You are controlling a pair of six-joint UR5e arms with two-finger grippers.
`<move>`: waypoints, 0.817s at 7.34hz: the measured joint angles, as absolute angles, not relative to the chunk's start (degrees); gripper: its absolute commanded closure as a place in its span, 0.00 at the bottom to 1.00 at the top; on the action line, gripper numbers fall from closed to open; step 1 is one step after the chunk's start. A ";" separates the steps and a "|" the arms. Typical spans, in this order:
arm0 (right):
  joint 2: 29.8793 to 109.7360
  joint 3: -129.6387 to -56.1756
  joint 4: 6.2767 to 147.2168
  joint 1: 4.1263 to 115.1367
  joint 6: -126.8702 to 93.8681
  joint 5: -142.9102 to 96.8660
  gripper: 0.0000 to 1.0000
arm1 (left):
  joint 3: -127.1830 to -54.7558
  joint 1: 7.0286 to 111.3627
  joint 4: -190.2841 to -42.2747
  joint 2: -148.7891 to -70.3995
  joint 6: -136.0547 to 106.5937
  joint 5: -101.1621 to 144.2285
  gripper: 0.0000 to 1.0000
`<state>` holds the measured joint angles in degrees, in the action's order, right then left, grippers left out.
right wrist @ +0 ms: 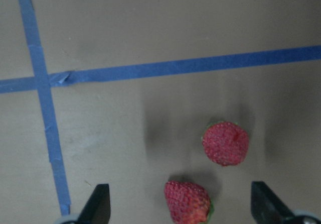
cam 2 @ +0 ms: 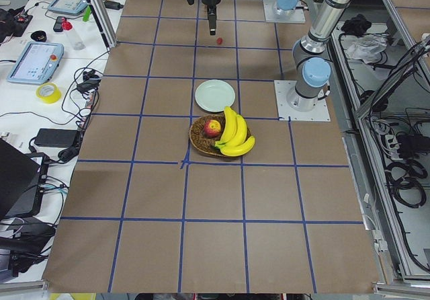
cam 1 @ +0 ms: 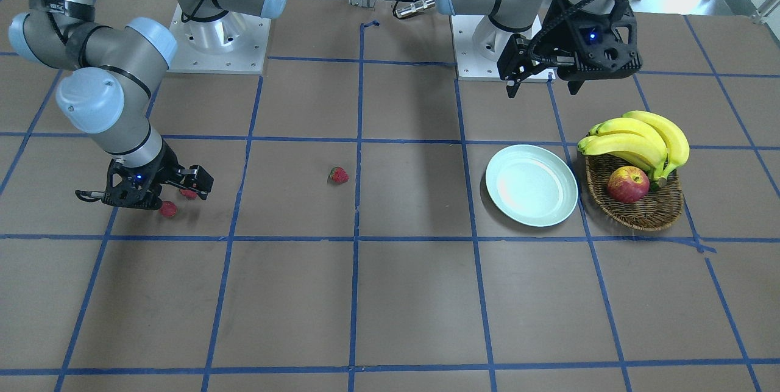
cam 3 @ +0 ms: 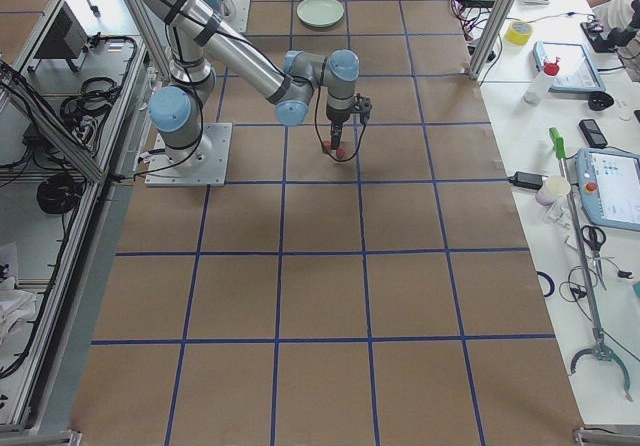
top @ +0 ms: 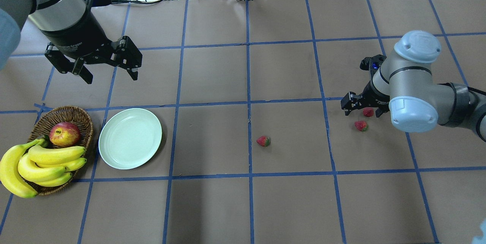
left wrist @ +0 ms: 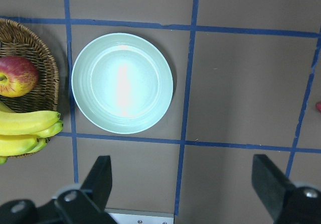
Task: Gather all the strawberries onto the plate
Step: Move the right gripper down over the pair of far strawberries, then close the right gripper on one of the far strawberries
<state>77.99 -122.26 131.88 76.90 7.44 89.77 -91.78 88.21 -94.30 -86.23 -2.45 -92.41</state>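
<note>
Brown paper table (top: 212, 206), blue tape grid. My right gripper (top: 360, 108) sits low with fingers spread and nothing pinched. In its wrist view one strawberry (right wrist: 225, 142) and a second strawberry (right wrist: 187, 202) lie between them, just beside each other. Both are red and speckled, with a sliver of green top. The third strawberry (top: 263, 140) lies alone mid-table, well apart from the plate (top: 130, 138), which is pale mint and glossy. Left gripper (top: 111, 77) hangs high near the plate, spread wide. The wicker basket (top: 57, 112) just beside the plate holds an apple (top: 64, 134) and bananas (top: 38, 162).
</note>
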 measured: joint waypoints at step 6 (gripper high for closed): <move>77.05 -124.03 132.79 76.81 7.38 91.23 0.76 | -91.84 88.24 -94.31 -86.22 -2.49 -92.37 0.00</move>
